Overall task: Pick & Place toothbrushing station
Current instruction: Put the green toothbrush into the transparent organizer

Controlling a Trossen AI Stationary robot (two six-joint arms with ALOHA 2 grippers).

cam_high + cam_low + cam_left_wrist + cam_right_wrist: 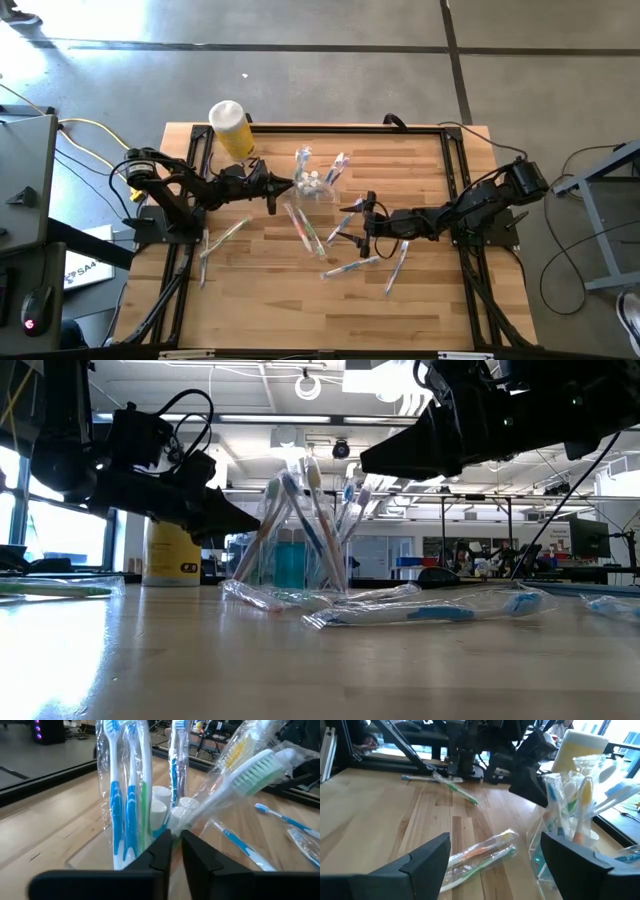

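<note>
Left tool (175,851) at cup (318,186), fingers a slit apart, nothing clamped; looks like brush just dropped in. Right tool (496,851) wide apart above wrapped brush (479,856) on tabletop (420,300); your next pick, likely.

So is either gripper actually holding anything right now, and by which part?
Nothing is clearly held. The right gripper is open and empty above a wrapped toothbrush; the left gripper is nearly shut beside the holder cup, with nothing visibly between its fingers.

- Clear holder cup (318,185) — upright mid-table, packed with wrapped toothbrushes (125,795) standing bristles-up.
- Loose wrapped toothbrushes (305,228) — flat on the wood, scattered near the cup.
</note>
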